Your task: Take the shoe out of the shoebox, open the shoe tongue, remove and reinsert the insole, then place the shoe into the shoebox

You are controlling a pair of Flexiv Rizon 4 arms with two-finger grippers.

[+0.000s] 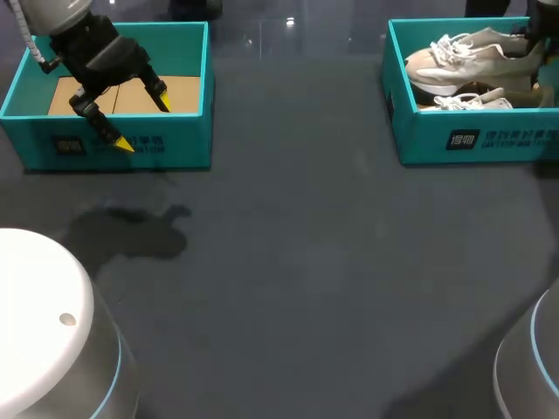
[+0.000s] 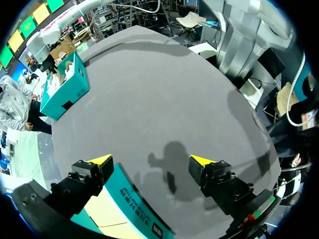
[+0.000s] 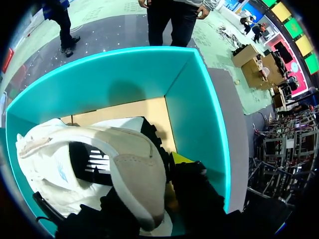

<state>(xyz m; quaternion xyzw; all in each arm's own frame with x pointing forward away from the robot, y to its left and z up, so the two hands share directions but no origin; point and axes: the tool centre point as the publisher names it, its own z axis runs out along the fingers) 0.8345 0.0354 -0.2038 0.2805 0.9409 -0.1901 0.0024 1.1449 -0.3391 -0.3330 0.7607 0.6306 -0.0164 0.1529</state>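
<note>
Here the left gripper [image 1: 140, 122] hangs with fingers spread over the near wall of a teal box [image 1: 175, 140] showing bare cardboard. Farther off, the beige shoe [image 1: 463, 61] lies in the shoebox [image 1: 472, 140]; the right gripper [image 3: 169, 174] pinches its heel. That fits either lifting out or setting back. The boxes' dark print is unreadable.

A robotics lab or demonstration hall: a dark grey table [image 1: 297, 262] carries two teal shoeboxes [image 1: 472, 131], with robot arms [image 1: 87, 44] at its sides, while equipment racks, cables and coloured wall screens fill the room behind.
</note>
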